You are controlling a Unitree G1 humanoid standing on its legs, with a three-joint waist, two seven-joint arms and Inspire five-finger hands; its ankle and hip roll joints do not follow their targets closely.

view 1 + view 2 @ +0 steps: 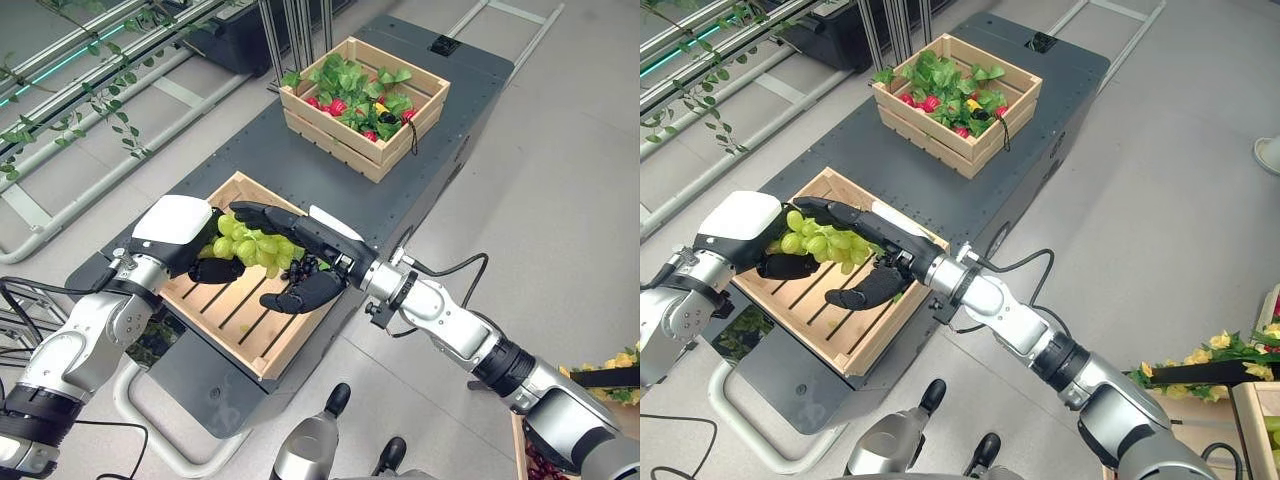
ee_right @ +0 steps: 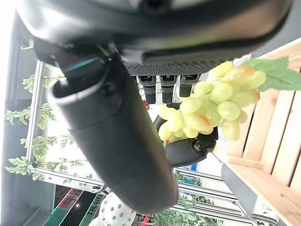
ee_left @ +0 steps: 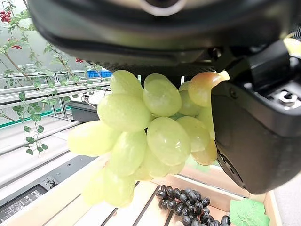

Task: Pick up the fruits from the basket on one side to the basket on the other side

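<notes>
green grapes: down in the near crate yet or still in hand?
In hand. The left hand holds the green grapes above the crate slats; the right hand is alongside.

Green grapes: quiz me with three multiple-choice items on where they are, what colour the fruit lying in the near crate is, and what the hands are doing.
1. Where is the green grape bunch?
A. in the far crate
B. held over the near crate
C. on the floor

2. What colour is the small grape bunch lying in the near crate?
A. dark
B. yellow
C. orange

3. What state is the left hand in?
A. open and idle
B. shut on nothing
C. shut on the green grape bunch

Key: 1 B, the bunch hangs between both hands above the slats. 2 A, it looks near black. 3 C, its fingers curl round the bunch while the right hand spreads open beside it.
</notes>
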